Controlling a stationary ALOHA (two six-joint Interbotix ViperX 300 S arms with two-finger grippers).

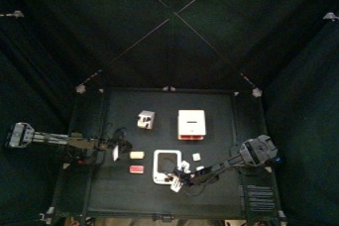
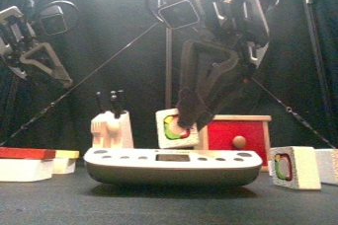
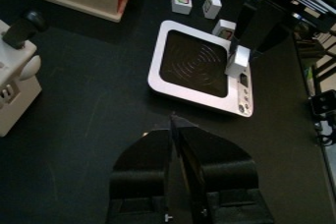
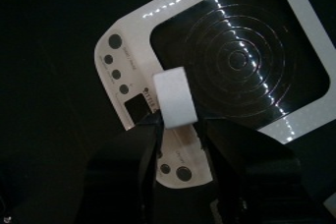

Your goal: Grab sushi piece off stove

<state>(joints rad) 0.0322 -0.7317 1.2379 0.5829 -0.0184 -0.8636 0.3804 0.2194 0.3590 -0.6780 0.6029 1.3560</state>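
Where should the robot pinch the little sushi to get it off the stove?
Pinch the sushi piece across its two long white sides, coming straight down from above. It is off the stove now, just above the control strip, and the right gripper already holds it there.

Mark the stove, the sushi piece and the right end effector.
stove [image 3: 197, 61], left wrist view, on its dark ringed cooking plate.
sushi piece [image 4: 174, 97], right wrist view, on its white side.
right end effector [image 4: 176, 135], right wrist view, midway between its fingertips.

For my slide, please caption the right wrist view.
Right pincer shut on a sushi piece over the stove.
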